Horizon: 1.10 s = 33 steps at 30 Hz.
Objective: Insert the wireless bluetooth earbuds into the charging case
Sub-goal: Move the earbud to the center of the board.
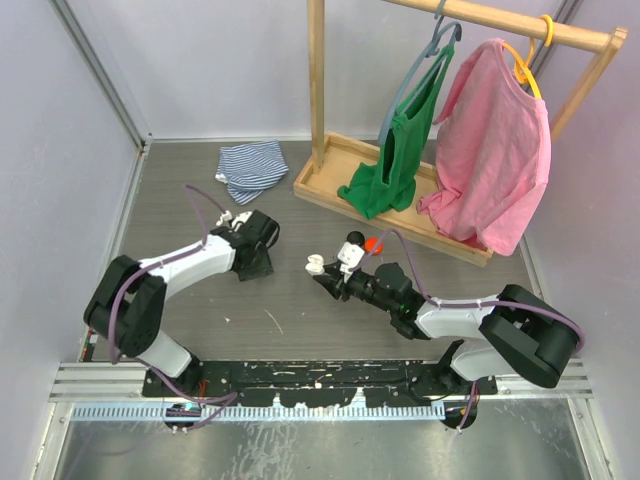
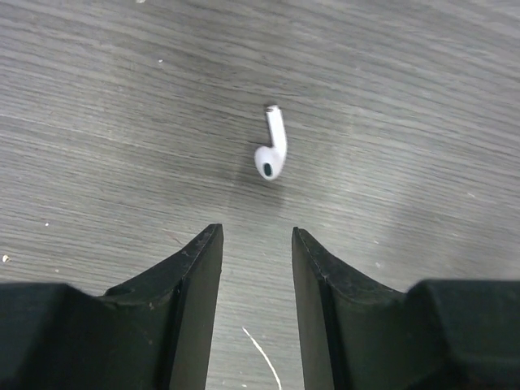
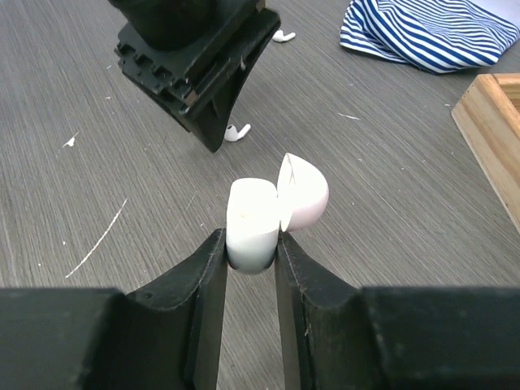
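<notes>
L gripper [image 2: 256, 236], jaws apart, sat just short of white earbud [image 2: 273, 146], stem pointing away; R gripper [image 3: 250, 245] clamped open charging case [image 3: 252, 213].

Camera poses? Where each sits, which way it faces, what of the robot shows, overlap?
Top external: above and behind the bases, looking down on the grey wood-grain table; both arms, left gripper and right gripper show.
Left wrist: on the left arm, looking down past its own parted fingers at a white stemmed earbud.
Right wrist: on the right arm, facing the left gripper; its own fingers clamp a white open-lidded charging case.
Shared: top and right wrist both show case, left gripper, blue-and-white striped cloth.
</notes>
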Each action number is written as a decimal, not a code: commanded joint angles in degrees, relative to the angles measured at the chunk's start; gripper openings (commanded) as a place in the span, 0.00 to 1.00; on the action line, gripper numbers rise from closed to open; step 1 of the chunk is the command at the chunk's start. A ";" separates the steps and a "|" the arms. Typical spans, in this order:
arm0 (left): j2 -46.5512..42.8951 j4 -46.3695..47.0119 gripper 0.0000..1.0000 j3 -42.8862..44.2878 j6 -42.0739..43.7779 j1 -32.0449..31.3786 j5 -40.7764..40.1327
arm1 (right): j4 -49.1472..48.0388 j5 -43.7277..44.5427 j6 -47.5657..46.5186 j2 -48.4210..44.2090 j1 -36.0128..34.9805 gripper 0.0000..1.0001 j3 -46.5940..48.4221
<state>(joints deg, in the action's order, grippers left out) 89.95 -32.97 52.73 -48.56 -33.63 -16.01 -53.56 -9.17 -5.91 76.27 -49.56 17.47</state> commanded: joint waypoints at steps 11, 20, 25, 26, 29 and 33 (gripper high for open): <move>-1.98 9.20 0.34 -0.49 1.45 6.19 4.19 | -1.03 -0.47 -1.12 0.70 -0.96 0.01 2.83; 1.01 15.29 0.25 -3.16 0.11 9.47 10.01 | -0.67 -0.41 -1.47 1.16 -1.23 0.01 3.17; -0.68 19.82 0.18 -8.17 -2.24 11.92 14.96 | -0.32 -0.27 -1.71 1.34 -1.39 0.01 3.36; -1.32 21.21 0.17 -9.42 -2.73 12.40 16.21 | -0.24 -0.32 -1.73 1.34 -1.40 0.01 3.36; -2.79 25.82 0.14 -12.78 -3.63 13.77 21.06 | -0.10 -0.28 -1.83 1.34 -1.48 0.01 3.51; -4.62 30.29 0.10 -14.93 -3.24 14.11 26.42 | 0.04 -0.28 -1.91 1.43 -1.52 0.01 3.53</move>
<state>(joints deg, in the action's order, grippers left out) 86.91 -8.23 40.36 -51.48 -19.59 2.85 -51.09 -9.30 -7.18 77.62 -50.68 18.57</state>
